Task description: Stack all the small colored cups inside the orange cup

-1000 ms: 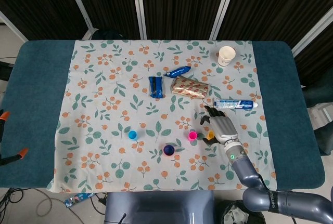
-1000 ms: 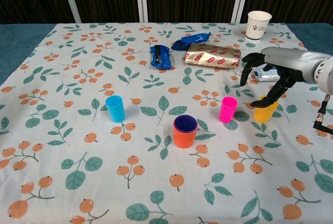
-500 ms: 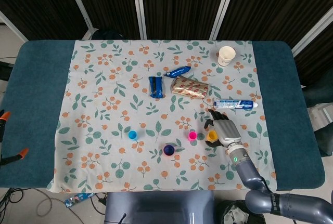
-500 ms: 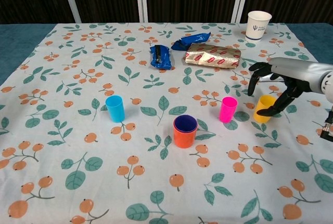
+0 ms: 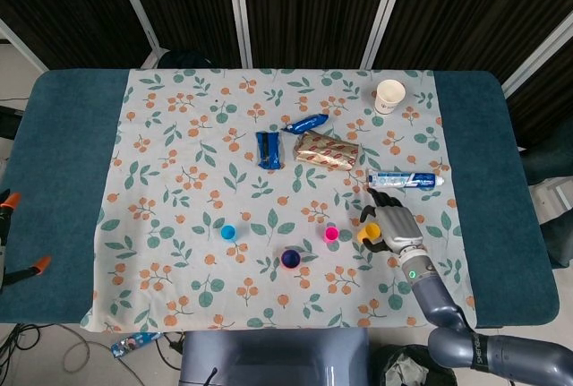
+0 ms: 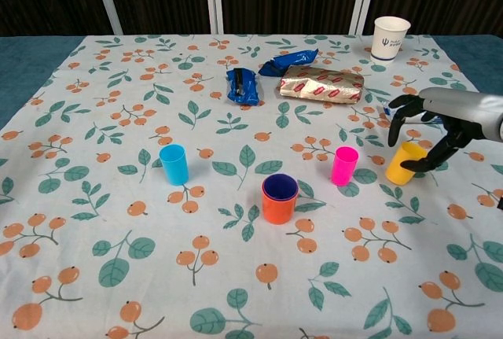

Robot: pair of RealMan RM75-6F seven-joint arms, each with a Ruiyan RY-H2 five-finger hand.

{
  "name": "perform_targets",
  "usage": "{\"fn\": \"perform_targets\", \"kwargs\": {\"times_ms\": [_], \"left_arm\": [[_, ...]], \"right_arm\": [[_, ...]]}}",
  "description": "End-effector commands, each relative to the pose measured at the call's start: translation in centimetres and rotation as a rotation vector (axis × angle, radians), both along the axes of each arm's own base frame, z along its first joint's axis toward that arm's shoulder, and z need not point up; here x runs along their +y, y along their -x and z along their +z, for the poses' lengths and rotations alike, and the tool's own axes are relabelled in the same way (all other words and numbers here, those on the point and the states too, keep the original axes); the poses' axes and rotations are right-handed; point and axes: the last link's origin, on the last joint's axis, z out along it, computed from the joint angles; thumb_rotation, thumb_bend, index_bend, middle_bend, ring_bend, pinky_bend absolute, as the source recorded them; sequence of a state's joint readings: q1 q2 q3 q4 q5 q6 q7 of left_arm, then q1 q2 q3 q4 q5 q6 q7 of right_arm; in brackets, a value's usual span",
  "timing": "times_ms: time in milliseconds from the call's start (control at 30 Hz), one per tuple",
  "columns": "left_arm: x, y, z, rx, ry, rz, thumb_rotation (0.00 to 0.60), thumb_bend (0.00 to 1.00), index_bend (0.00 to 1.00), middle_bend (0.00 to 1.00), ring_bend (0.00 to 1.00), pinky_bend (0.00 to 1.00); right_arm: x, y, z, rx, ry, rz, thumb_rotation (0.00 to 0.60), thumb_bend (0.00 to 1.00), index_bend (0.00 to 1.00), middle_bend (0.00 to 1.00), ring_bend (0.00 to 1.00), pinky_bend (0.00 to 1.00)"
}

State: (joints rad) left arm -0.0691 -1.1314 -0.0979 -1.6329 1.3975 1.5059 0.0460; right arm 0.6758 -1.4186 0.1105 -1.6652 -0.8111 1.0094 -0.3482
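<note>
The orange cup (image 6: 279, 200) stands at the front centre of the floral cloth with a dark purple cup nested in it. Left of it is a blue cup (image 6: 174, 164), and to its right a pink cup (image 6: 343, 165). Further right, a yellow cup (image 6: 405, 163) leans slightly toward my right hand (image 6: 444, 119). That hand arches over the cup from the right, with its thumb against the cup's right side and its other fingers spread above the rim. In the head view the hand (image 5: 394, 227) sits just right of the yellow cup (image 5: 364, 235). My left hand is at the far left edge of that view, off the cloth.
A white paper cup (image 6: 390, 38) stands at the back right. A toothpaste tube (image 5: 403, 179) lies just beyond my right hand. A gold snack packet (image 6: 322, 85) and two blue packets (image 6: 242, 86) (image 6: 287, 62) lie mid-table.
My right hand has drawn back to the right. Its thumb has moved from the yellow cup's left side to its right. The cup shifted slightly right and now leans.
</note>
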Motion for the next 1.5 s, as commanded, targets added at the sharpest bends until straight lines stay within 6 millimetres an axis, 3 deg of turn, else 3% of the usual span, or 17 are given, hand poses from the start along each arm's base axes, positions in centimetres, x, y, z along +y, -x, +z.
{"fn": "perform_targets", "kwargs": {"times_ms": [33, 733, 1133, 1333, 1500], "left_arm": [[0.0, -0.1, -0.1, -0.002, 0.005, -0.001, 0.600, 0.07, 0.05, 0.00, 0.00, 0.00], [-0.1, -0.2, -0.3, -0.006, 0.022, -0.005, 0.600, 0.07, 0.05, 0.00, 0.00, 0.00], [-0.2, -0.3, -0.3, -0.018, 0.031, -0.013, 0.600, 0.07, 0.05, 0.00, 0.00, 0.00], [-0.2, -0.2, -0.2, -0.015, 0.026, -0.008, 0.600, 0.07, 0.05, 0.00, 0.00, 0.00], [-0.1, -0.1, -0.1, -0.007, 0.017, -0.003, 0.600, 0.07, 0.05, 0.00, 0.00, 0.00]], "right_arm": [[0.0, 0.1, 0.0, 0.002, -0.002, -0.002, 0.600, 0.39, 0.42, 0.03, 0.07, 0.14], [0.4, 0.8, 0.1, 0.026, -0.029, -0.021, 0.600, 0.39, 0.42, 0.03, 0.07, 0.14], [0.3, 0.7, 0.1, 0.007, -0.018, -0.022, 0.600, 0.41, 0.51, 0.03, 0.09, 0.14], [0.2, -0.1, 0.6, -0.010, -0.006, -0.001, 0.600, 0.42, 0.51, 0.03, 0.10, 0.14], [0.7, -2.3, 2.1, -0.052, -0.004, 0.058, 0.600, 0.42, 0.51, 0.03, 0.10, 0.14]]}}
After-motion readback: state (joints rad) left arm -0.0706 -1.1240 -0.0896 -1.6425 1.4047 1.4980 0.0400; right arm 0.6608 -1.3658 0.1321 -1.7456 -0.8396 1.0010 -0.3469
